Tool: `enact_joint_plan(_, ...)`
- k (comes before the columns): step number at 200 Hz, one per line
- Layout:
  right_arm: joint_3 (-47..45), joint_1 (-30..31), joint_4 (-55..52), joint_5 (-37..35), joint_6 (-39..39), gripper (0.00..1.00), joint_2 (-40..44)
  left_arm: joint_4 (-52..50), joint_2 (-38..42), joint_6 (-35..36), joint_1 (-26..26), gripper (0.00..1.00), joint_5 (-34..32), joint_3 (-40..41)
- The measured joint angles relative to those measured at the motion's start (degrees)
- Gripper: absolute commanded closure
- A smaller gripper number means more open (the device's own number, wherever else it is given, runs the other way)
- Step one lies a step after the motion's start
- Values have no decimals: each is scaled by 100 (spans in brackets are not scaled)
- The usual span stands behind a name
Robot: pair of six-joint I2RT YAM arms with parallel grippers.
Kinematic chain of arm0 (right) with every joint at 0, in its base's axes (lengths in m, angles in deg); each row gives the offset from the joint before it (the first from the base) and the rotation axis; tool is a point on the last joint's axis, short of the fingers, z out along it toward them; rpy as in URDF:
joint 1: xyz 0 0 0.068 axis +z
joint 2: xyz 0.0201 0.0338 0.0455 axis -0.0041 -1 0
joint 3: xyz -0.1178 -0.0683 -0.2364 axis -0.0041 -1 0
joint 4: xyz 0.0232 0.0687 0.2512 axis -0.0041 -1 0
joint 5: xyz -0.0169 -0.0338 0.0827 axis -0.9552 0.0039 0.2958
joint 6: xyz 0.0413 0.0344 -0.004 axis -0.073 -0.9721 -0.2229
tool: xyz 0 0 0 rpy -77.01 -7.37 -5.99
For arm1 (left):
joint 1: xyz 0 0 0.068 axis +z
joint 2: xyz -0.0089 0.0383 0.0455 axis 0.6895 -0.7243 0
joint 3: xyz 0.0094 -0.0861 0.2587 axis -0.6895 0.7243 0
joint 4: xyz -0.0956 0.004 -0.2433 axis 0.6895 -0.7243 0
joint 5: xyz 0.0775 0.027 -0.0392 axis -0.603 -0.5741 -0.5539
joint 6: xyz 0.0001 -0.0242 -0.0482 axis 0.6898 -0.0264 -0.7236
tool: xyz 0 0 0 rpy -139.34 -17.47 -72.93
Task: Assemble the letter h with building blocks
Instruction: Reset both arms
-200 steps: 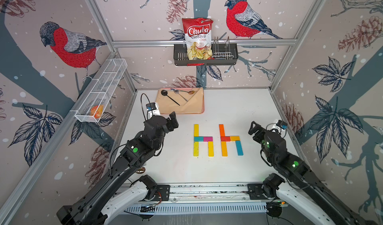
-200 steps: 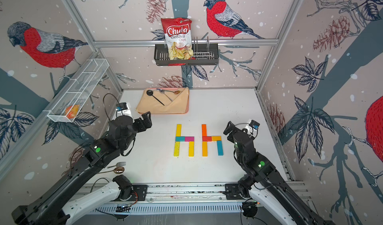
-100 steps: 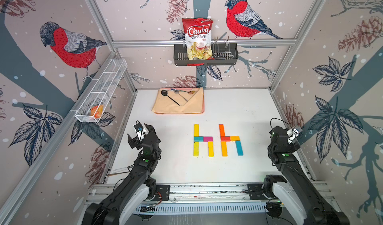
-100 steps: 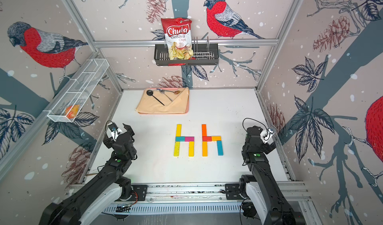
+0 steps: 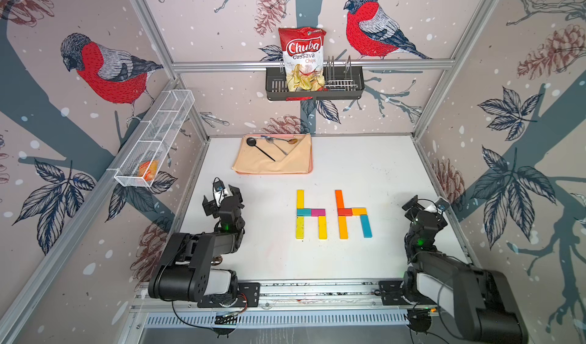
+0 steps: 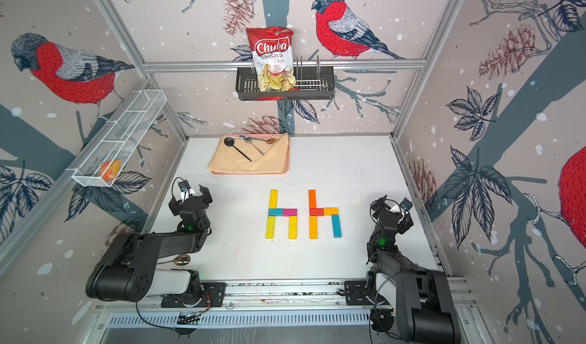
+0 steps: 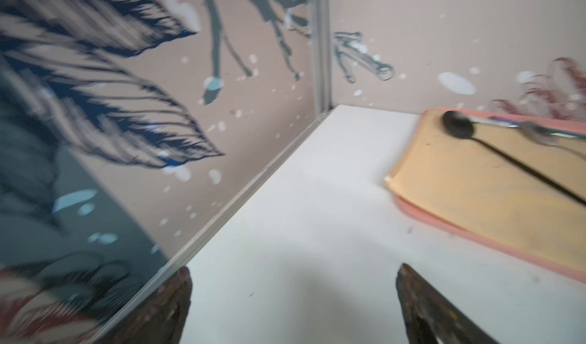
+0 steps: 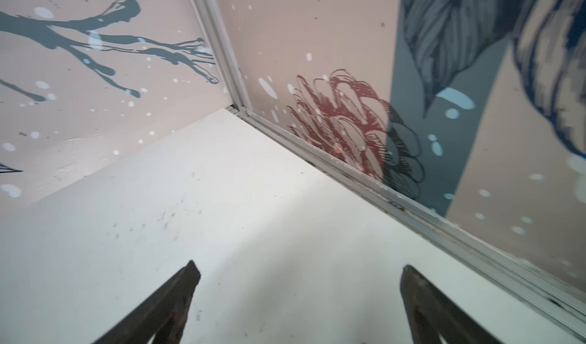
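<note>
Pinch building blocks [image 5: 318,212] across the narrow width; probably light, stiff, slippery. Left end effector [image 5: 221,198], right end effector [image 5: 426,204]: spread wide, empty, by opposite table [image 5: 364,168] edges.

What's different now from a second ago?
The left gripper and right gripper drew back and outward, away from the blocks, staying open and empty. Nothing was grabbed or dropped. The blocks still form two h shapes, unmoved.

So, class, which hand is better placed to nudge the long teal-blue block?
Probably right: the long teal-blue block lies on that side, nearest the open right hand; the open left hand would have to reach across the other blocks.
</note>
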Motion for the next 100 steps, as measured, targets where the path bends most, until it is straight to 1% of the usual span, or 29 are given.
enact_joint_plan(14,157,59,887,343,144,0,-885,-28,-114,229,94,2,564,-157)
enact_joint_plan(23,162,354,1469,457,385,0,-1510,-46,-111,275,164,2,859,-162)
enact_joint_plan(32,195,702,1727,566,660,0,-1869,-22,-20,273,227,2,1019,-72)
enact_joint_plan(45,363,929,1799,592,940,0,-1895,2,249,179,264,2,1086,184)
enact_joint_plan(63,651,748,1930,629,962,0,-1893,348,365,-92,262,1,1329,505)
enact_joint_plan(75,660,573,1958,614,953,0,-1917,798,39,-203,258,1,1473,651)
enact_joint_plan(86,636,533,1961,664,940,0,-1921,1447,-651,-227,256,1,1499,723)
enact_joint_plan(93,636,531,1963,730,940,0,-1926,1401,-872,-225,258,1,1543,715)
enact_joint_plan(100,632,531,1963,748,938,0,-1926,1123,-813,-223,258,2,1661,647)
